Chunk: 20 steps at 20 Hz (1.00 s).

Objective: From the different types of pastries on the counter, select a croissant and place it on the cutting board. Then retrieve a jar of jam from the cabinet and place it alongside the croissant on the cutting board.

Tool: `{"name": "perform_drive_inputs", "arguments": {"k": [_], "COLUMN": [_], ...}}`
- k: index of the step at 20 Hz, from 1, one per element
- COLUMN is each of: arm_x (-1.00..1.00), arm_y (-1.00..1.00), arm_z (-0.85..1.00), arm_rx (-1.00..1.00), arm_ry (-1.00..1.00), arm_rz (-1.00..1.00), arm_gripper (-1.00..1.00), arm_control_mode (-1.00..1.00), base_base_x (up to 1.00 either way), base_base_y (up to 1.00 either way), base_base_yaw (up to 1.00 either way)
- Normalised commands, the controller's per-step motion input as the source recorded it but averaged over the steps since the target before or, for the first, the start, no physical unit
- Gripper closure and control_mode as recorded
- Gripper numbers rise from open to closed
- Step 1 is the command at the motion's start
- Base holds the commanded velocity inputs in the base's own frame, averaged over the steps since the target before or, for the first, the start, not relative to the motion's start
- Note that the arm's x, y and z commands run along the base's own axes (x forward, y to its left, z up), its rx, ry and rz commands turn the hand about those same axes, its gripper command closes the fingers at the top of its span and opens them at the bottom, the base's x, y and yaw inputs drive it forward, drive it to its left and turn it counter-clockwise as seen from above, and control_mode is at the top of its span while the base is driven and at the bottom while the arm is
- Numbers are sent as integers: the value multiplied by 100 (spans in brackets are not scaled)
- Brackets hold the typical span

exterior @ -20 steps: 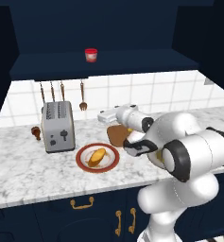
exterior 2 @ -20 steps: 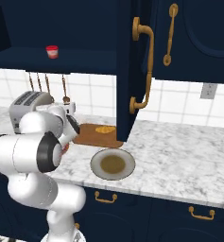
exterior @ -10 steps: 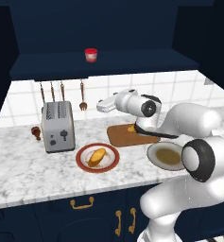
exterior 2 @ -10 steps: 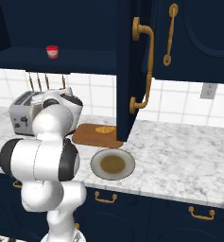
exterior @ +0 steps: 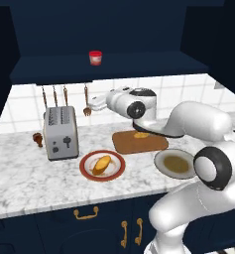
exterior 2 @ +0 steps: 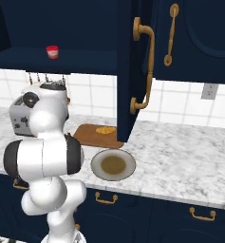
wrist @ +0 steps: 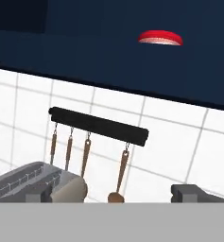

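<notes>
The croissant [exterior: 141,134] [exterior 2: 105,129] lies on the brown cutting board [exterior: 151,144] [exterior 2: 88,136], apart from the gripper. On the dark cabinet shelf [exterior: 139,64] stands the jar of jam [exterior: 94,57] [exterior 2: 52,51]; in the hand view its red lid [wrist: 160,38] peeks over the shelf edge. My gripper [exterior: 90,105] [wrist: 116,194] hangs open and empty below and in front of that shelf, above the counter [exterior: 29,178], pointing at the tiled wall. The paler pastry [exterior: 102,164] rests on a red-rimmed plate [exterior: 87,171].
A toaster [exterior: 60,132] [wrist: 23,182] stands at the left, under a rack of hanging utensils [wrist: 98,126]. An empty plate [exterior: 175,163] [exterior 2: 113,164] sits in front of the board. The open cabinet door [exterior 2: 133,71] juts out over the board's right end.
The arm has lifted off the cutting board and swung up and left toward the back wall. The croissant stays on the board.
</notes>
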Motion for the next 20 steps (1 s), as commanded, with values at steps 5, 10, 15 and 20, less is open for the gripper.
{"name": "perform_drive_inputs", "arguments": {"k": [5,10,15,20], "arm_x": [0,0,-1,3], "arm_y": [34,6,0,-8], "arm_z": [100,96,92,74], "arm_rx": [-12,-9,-3,0], "arm_ry": [1,4,0,0], "arm_rz": [-32,-21,-6,-1], "arm_gripper": [-100,-100,-100,-100], "arm_control_mode": [-100,-100,-100,-100], "base_base_x": [0,0,0,0], "base_base_y": [0,0,0,0], "base_base_yaw": [0,0,0,0]}}
